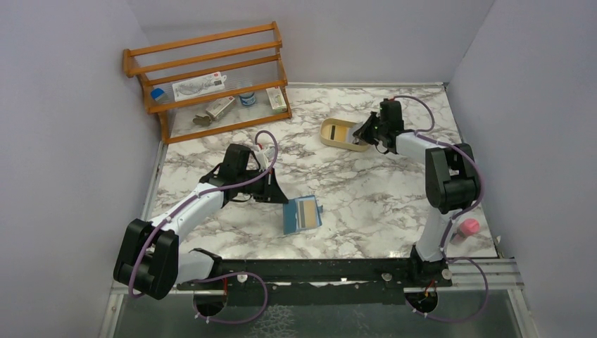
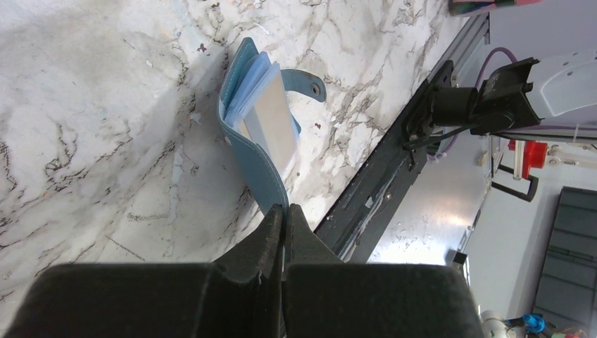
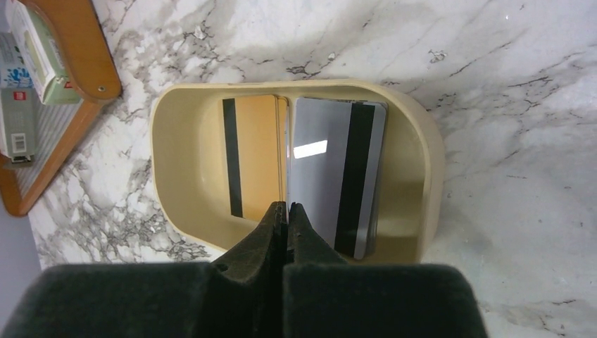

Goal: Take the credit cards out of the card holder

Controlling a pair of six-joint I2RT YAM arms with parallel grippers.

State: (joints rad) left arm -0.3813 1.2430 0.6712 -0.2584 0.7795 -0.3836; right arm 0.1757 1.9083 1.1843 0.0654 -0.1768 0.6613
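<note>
The teal-blue card holder (image 1: 292,218) is held open above the marble near the front edge, with pale credit cards (image 2: 273,123) standing in its pockets and its snap tab (image 2: 310,83) sticking out. My left gripper (image 2: 284,208) is shut on the edge of the holder's cover (image 2: 257,158); it also shows in the top view (image 1: 279,193). My right gripper (image 3: 286,205) is over the tan tray (image 3: 415,141) at the back (image 1: 329,134), shut on a thin card seen edge-on (image 3: 287,151). A gold card (image 3: 257,155) and a silver card (image 3: 324,162) lie in the tray.
A wooden rack (image 1: 211,77) with small packages stands at the back left, its corner in the right wrist view (image 3: 70,42). A pink object (image 1: 468,227) sits by the right arm's base. A black rail (image 1: 317,267) runs along the front edge.
</note>
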